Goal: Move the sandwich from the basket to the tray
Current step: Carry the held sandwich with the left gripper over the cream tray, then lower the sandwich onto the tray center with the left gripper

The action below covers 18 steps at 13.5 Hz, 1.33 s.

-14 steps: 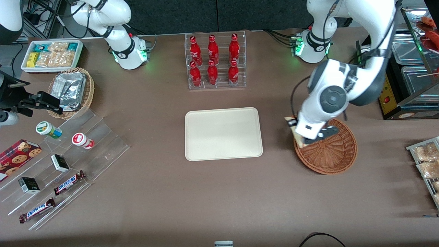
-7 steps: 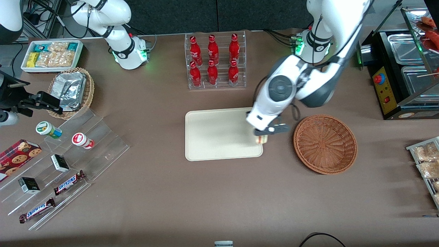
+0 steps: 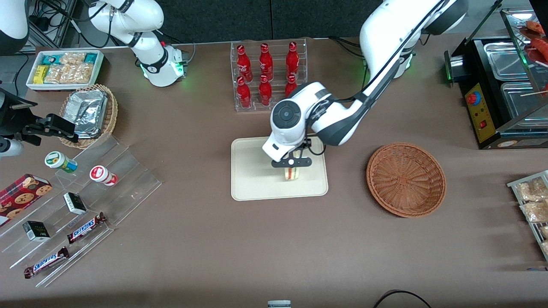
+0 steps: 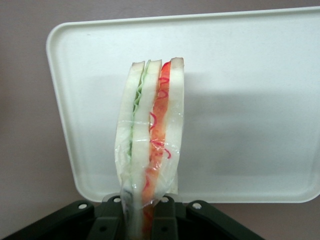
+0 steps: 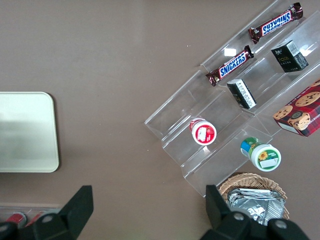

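Observation:
The sandwich (image 4: 150, 135) is a wrapped wedge of white bread with green, orange and red filling, and my gripper (image 4: 141, 220) is shut on its end. In the front view the gripper (image 3: 291, 164) hangs over the cream tray (image 3: 252, 175), with the sandwich (image 3: 291, 173) showing just under the fingers, above the tray's half nearer the working arm. Whether the sandwich touches the tray I cannot tell. The reddish-brown wicker basket (image 3: 406, 179) sits beside the tray toward the working arm's end and holds nothing. The tray (image 4: 250, 100) fills most of the wrist view.
A clear rack of red bottles (image 3: 268, 75) stands farther from the camera than the tray, close to the arm's elbow. A clear stepped shelf with snacks (image 3: 77, 205), a tan foil-packet basket (image 3: 90, 113) and a white snack bin (image 3: 64, 68) lie toward the parked arm's end.
The gripper has carried the sandwich out of the basket, across the table and over the tray, moving toward the parked arm's end. The basket is left holding nothing.

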Motion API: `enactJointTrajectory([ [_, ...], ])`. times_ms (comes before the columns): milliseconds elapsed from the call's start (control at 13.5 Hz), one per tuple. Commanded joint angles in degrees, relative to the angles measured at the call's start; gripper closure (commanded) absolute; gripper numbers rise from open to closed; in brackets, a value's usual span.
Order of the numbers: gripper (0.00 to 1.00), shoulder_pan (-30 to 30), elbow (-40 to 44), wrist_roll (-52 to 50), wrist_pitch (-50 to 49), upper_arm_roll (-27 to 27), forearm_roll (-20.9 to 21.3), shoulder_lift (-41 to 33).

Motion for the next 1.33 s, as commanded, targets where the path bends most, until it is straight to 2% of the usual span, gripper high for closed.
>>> enactJointTrajectory([
  [0,1.0,-1.05,3.99,-0.46,-0.89,0.22,1.36,2.56],
  [369,1.0,-1.67,3.9,-0.81,0.6,0.31,5.31,4.67],
  [1255,1.0,-2.2,3.99,-4.23,1.58,0.4,6.9,6.17],
])
